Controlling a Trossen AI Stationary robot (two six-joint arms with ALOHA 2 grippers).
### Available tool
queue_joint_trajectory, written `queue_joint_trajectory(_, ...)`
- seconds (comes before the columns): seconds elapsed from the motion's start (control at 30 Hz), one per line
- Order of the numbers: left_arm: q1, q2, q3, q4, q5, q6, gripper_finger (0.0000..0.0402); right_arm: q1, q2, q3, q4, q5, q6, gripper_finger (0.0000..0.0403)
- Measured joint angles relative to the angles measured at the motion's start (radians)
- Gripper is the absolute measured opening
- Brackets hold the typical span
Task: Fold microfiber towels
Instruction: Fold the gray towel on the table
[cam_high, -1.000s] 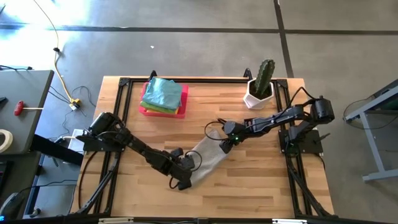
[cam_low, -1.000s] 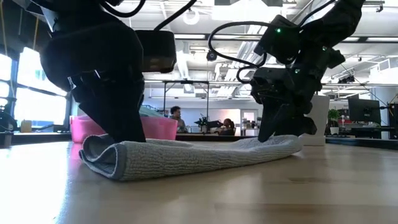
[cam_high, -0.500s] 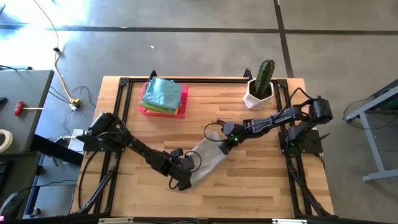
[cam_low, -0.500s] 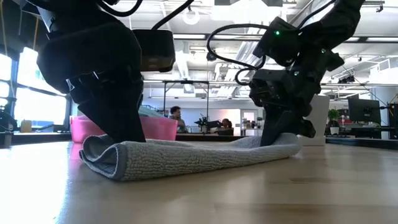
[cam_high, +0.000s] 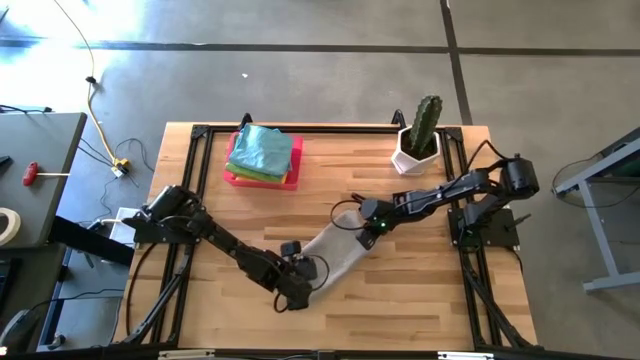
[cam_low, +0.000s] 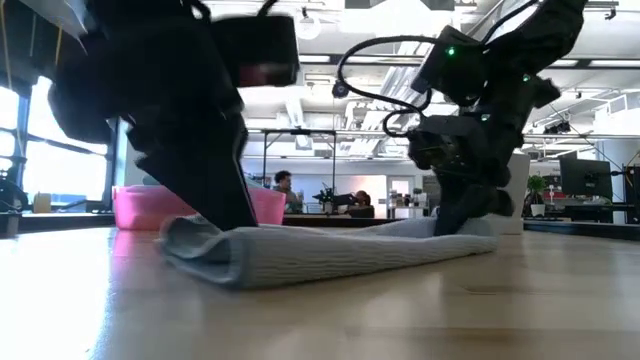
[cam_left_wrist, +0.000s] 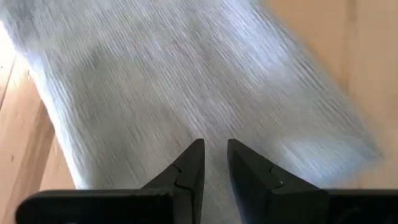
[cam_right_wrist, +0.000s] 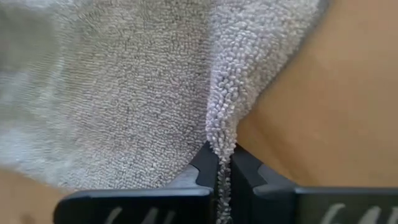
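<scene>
Grey towel (cam_high: 335, 252) folded mid-table; right gripper (cam_high: 372, 229) jaws pinch its far edge, left gripper (cam_high: 302, 292) jaws nearly closed, empty at its near end

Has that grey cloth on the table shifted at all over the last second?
Yes. In the low view the grey towel has slid to the right: its folded end, earlier level with the pink tray's left edge, now lies further along it.

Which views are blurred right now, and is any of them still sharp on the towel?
Left wrist view: grey towel smeared by motion. Low view: left arm and towel's folded end soft. Right wrist view: crisp, its fingers pinching a towel edge. High view: clear.
</scene>
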Motion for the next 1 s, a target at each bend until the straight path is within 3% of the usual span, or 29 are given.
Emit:
queue_joint_trajectory(0.1, -0.016, -0.001, 0.022, -0.062, -0.003, -0.021, 0.0062, 0.000, -0.022, 0.025, -0.114, 0.057, -0.025, 0.0002)
queue_joint_trajectory(0.33, -0.060, -0.003, 0.042, -0.119, -0.012, -0.111, 0.0062, 0.043, -0.034, 0.253, -0.626, 0.320, -0.106, 0.0001)
queue_joint_trajectory(0.47, -0.081, -0.004, 0.043, -0.117, -0.019, -0.137, 0.0062, 0.076, -0.035, 0.365, -0.750, 0.378, -0.103, 0.0000)
queue_joint_trajectory(0.7, -0.110, -0.005, 0.044, -0.118, -0.025, -0.141, 0.0062, 0.173, -0.018, 0.451, -0.706, 0.380, 0.000, 0.0000)
queue_joint_trajectory(1.0, -0.132, -0.006, 0.045, -0.139, -0.102, -0.138, 0.0062, 0.293, 0.106, 0.544, -0.606, 0.373, 0.112, 0.0000)
